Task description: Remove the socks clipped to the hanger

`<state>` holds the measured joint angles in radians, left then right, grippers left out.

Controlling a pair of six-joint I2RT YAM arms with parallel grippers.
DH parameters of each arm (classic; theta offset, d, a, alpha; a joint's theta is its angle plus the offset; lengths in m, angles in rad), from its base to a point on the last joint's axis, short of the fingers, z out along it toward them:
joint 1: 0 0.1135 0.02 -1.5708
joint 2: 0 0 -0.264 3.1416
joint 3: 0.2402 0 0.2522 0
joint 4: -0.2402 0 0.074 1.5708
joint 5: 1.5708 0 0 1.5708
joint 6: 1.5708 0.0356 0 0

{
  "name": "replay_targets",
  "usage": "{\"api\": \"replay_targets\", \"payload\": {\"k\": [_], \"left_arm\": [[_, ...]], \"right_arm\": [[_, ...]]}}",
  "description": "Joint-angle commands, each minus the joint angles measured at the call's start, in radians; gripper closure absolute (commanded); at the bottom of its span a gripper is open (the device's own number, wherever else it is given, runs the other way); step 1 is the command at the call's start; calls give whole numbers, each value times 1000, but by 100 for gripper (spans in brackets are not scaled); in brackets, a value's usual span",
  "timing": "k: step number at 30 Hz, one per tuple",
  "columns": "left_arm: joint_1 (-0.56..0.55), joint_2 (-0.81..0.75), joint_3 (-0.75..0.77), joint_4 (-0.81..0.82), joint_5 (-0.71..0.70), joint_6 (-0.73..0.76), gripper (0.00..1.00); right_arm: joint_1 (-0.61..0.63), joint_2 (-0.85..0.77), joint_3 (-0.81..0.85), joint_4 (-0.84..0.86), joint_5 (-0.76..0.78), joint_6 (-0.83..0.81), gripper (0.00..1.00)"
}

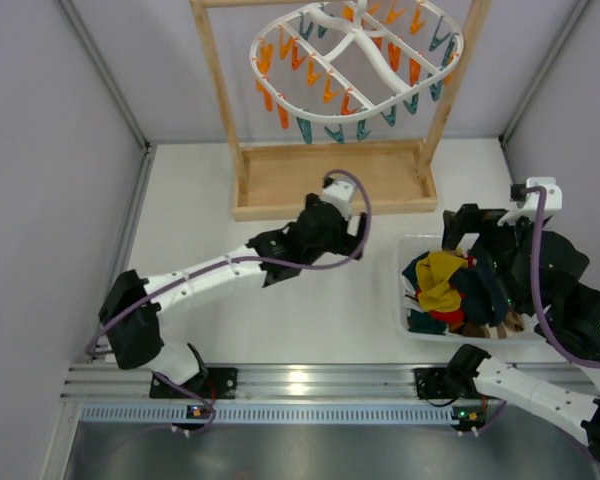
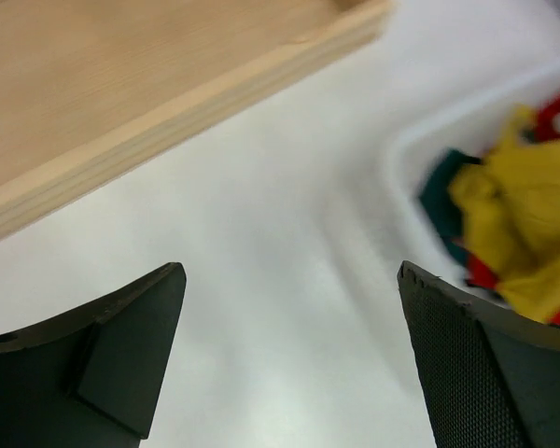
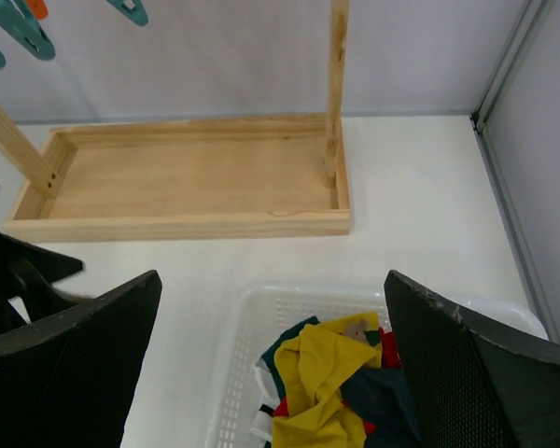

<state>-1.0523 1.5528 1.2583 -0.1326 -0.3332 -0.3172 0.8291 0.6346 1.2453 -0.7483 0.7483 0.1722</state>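
Note:
The white oval hanger (image 1: 355, 60) hangs from the wooden stand at the back, its orange and teal pegs dangling; I see no sock clipped to it. The socks (image 1: 458, 288), mustard yellow, red, teal and navy, lie heaped in a white basket (image 1: 404, 300). They also show in the left wrist view (image 2: 523, 205) and the right wrist view (image 3: 327, 373). My left gripper (image 1: 325, 222) (image 2: 291, 280) is open and empty over the white table, just in front of the stand's base. My right gripper (image 1: 475, 228) (image 3: 273, 280) is open and empty above the basket's far end.
The light wooden stand's tray base (image 1: 330, 185) (image 2: 121, 93) (image 3: 187, 182) lies at the back, with two upright posts. A few teal pegs (image 3: 19, 28) show at the top left of the right wrist view. Grey walls close in both sides. The basket rim (image 3: 261, 308) is under the right gripper.

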Motion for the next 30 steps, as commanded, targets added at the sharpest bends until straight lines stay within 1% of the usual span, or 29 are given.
{"api": "replay_targets", "payload": {"k": [1,2,3,4,5,6,7,8,9,10,11,13,14,16,17,19,21,22,23,25,27,30], "left_arm": [[176,-167,-115,-111,-73,-121,1],[227,-236,-149,-139,-96,-135,1],[251,-269,-157,-169,-133,-143,1],[270,-301,-166,-209,-147,-149,1],[311,-328,-175,-275,-151,-160,1],[333,-386,-181,-312,-159,-161,1],[353,-417,-184,-343,-183,-163,1],[415,-538,-186,-467,-220,-154,1],[416,-539,-186,-469,-221,-154,1],[435,-566,-178,-504,-213,-148,1],[478,-615,-157,-553,-201,-123,1],[524,-658,-131,-599,-194,-88,1],[561,-693,-110,-619,-201,-47,1],[593,-720,-109,-653,-222,18,1],[601,-746,-123,-653,-251,33,1],[606,-776,-179,-625,-250,50,1],[606,-841,-233,-576,-204,46,1],[607,-862,-300,-503,-161,62,1],[609,-878,-321,-483,-88,69,1],[626,-879,-324,-481,-46,72,1],[634,-879,-324,-481,-44,63,1],[641,-884,-335,-481,-53,46,1]], "right_arm": [[-4,79,-47,61,14,52,1],[-13,106,-56,67,-9,58,1],[-21,118,-82,75,-33,64,1],[-60,131,-101,110,-111,64,1],[-96,148,-118,127,-172,66,1],[-207,157,-153,141,-257,72,1],[-276,163,-171,156,-426,82,1],[-438,160,-231,194,-545,76,1],[-461,160,-250,194,-546,76,1],[-469,154,-263,198,-534,58,0],[-472,146,-276,198,-524,52,1],[-473,137,-285,176,-492,39,1],[-473,135,-282,152,-483,30,0],[-473,116,-270,116,-436,10,1],[-473,103,-274,95,-425,7,0],[-473,48,-288,92,-400,-22,0],[-473,-2,-313,105,-414,-36,1],[-473,-51,-317,107,-435,-45,1],[-473,-71,-317,106,-461,-57,1],[-473,-116,-307,81,-495,-69,1],[-472,-130,-287,35,-491,-76,1],[-463,-154,-285,15,-463,-65,0]]}}
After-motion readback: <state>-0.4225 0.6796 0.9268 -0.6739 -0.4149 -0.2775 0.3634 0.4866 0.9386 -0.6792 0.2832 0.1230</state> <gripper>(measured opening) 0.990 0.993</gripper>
